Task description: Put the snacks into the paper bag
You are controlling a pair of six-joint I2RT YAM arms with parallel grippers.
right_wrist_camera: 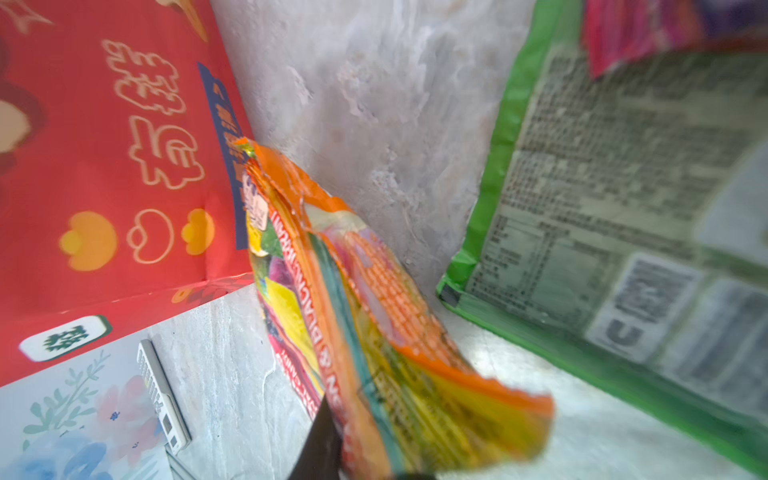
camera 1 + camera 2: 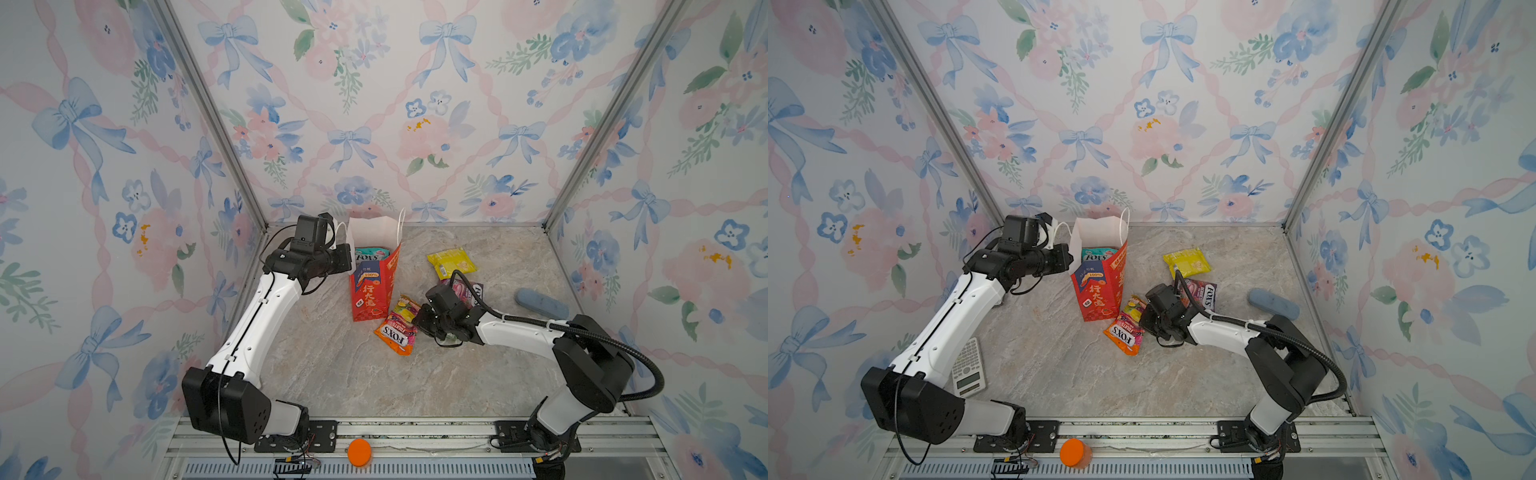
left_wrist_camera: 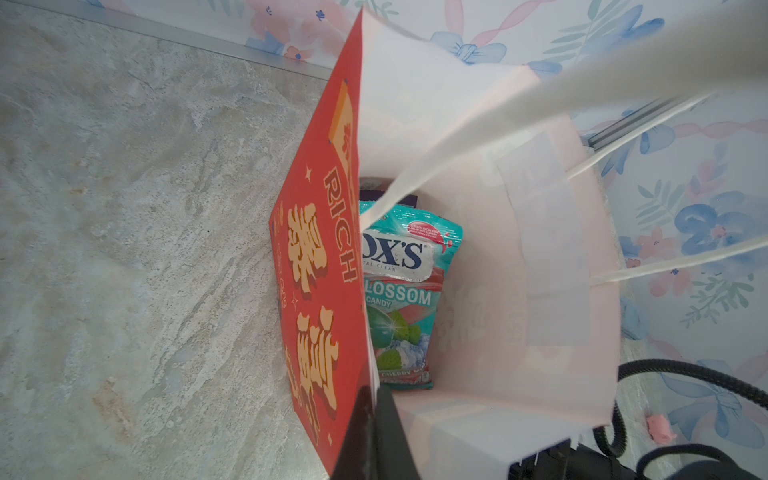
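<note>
The red paper bag (image 2: 372, 293) is shown upright towards the back of the marble-patterned tabletop (image 2: 332, 374), mouth open. One wall at its rim is pinched between the closed jaws of the left gripper (image 3: 372, 419). A teal FOX'S packet (image 3: 399, 299) is seen standing inside the bag. The right gripper (image 2: 422, 323) is closed on one edge of the orange FOX'S packet (image 2: 397, 328), which lies just beside the bag's foot. In the right wrist view this packet is tilted up off the surface. A green packet (image 1: 623, 199) is seen close by, printed back uppermost. The yellow packet (image 2: 451, 262) and the magenta packet (image 2: 1204, 293) are left on the tabletop beyond the right gripper, apart from the bag.
</note>
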